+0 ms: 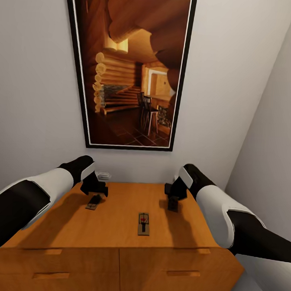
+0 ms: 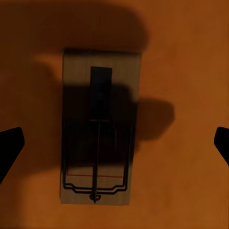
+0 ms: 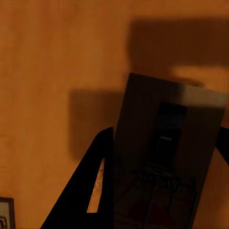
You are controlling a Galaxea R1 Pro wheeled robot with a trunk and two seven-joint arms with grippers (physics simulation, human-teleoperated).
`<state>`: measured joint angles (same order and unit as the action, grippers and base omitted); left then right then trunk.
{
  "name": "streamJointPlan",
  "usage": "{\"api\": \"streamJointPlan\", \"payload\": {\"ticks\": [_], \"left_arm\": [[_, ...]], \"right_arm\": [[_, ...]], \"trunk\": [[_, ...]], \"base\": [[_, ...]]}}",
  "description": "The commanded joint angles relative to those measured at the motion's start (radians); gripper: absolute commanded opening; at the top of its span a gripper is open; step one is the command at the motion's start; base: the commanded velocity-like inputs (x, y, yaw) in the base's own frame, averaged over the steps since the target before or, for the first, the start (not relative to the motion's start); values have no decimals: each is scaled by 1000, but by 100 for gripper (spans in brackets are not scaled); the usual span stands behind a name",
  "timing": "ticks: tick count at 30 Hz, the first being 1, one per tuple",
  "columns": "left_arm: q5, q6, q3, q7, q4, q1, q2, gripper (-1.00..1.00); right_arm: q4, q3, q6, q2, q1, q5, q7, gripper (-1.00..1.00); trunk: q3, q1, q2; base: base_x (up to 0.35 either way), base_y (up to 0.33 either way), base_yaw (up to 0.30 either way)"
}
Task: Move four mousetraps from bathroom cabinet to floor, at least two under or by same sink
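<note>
Mousetraps: one (image 2: 98,129) lies btwn spread left jaws (untouched); right jaws grip another (image 3: 167,162) over cabinet (image 1: 113,230).

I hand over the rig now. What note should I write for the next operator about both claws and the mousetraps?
Left claw: open, hovering over the left mousetrap, not touching it.
Right claw: seems shut on the right mousetrap, which is tilted.
Middle mousetrap: lying flat on the cabinet top.
Done: no trap placed yet.
Left: put all four on the bathroom floor, two by one sink.
</note>
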<state>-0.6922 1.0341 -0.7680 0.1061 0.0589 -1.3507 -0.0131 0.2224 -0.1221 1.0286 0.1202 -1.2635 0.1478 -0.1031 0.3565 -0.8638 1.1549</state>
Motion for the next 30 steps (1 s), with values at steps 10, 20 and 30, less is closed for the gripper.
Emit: {"api": "streamJointPlan", "payload": {"ticks": [10, 20, 30], "left_arm": [[3, 2, -8, 10, -9, -1, -1, 100], [3, 1, -8, 10, -17, -1, -1, 100], [3, 1, -8, 10, -22, -1, -1, 100]], "right_arm": [[130, -8, 15, -1, -1, 23, 47, -100], [153, -7, 16, -10, -1, 40, 293, -100], [152, 0, 16, -14, 0, 36, 333, -100]], "trunk": [[33, -39, 71], [64, -77, 141], [89, -108, 197]], "base": [[0, 0, 0], [0, 0, 0], [0, 0, 0]]}}
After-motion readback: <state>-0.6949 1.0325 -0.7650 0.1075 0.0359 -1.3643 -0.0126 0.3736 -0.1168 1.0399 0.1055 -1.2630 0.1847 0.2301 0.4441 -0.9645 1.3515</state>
